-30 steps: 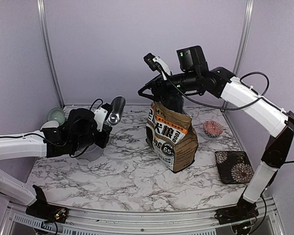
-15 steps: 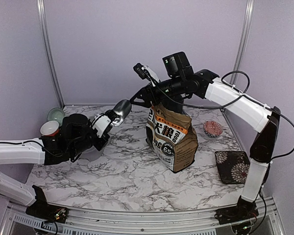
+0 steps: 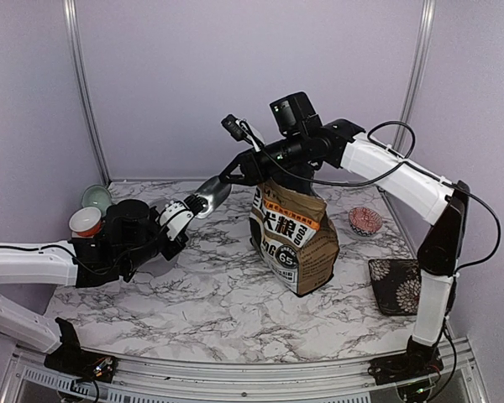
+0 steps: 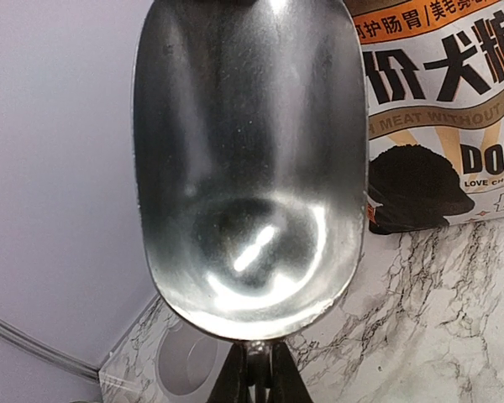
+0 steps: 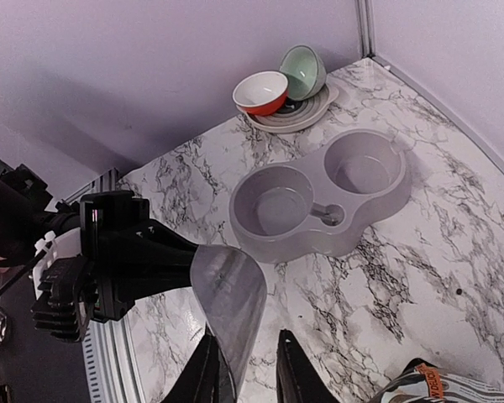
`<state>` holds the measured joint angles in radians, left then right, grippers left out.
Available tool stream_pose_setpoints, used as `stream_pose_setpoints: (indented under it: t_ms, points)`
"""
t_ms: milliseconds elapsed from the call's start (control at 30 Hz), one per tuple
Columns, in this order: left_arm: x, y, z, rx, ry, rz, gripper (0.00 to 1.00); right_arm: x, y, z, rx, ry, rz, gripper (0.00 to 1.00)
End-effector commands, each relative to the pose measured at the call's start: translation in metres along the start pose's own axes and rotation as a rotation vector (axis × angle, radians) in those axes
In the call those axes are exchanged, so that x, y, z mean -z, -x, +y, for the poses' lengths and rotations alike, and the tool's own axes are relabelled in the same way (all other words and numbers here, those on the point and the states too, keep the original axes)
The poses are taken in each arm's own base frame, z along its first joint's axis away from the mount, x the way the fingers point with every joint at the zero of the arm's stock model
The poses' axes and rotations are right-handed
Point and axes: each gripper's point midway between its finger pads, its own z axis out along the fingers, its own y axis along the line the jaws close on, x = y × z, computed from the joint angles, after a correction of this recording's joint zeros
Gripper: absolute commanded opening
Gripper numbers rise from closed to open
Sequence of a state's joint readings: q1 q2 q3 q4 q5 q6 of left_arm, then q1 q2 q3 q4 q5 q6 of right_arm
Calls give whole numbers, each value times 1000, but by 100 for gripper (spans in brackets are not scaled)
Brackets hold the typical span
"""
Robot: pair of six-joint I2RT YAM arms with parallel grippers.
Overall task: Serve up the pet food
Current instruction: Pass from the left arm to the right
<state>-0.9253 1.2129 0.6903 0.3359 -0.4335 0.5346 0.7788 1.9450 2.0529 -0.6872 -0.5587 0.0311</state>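
No kibble shows anywhere; the metal scoop is empty. My left gripper is shut on the scoop's handle and holds the scoop in the air left of the printed dog-food bag. My right gripper is open and reaches left over the bag to the scoop's mouth. In the right wrist view the scoop's front lip lies between the open fingers, close against the left one. The grey twin-bowl feeder stands empty on the table below.
A red-patterned small bowl and a dark flowered plate lie at the right. A green bowl and a red-and-white bowl sit at the back left. The purple wall rises behind.
My right arm has swung left and down from above the bag to the scoop. My left arm has tipped the scoop toward it.
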Motion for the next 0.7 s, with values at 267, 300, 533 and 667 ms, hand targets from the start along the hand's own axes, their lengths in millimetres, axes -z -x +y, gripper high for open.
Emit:
stream_pose_setpoints:
  t_ms: [267,300,533,667]
  points:
    - [-1,17,4,-38,41,-42,0,-7,-19,0,-22,16,125,19]
    - [-1,17,4,-39,43,-43,0,-7,-21,0,-19,16,132,19]
    - [3,19,5,-59,56,-44,0,-1,-28,-1,8,-8,157,29]
    - [5,24,0,-66,37,-63,0,-2,-31,0,9,-1,166,31]
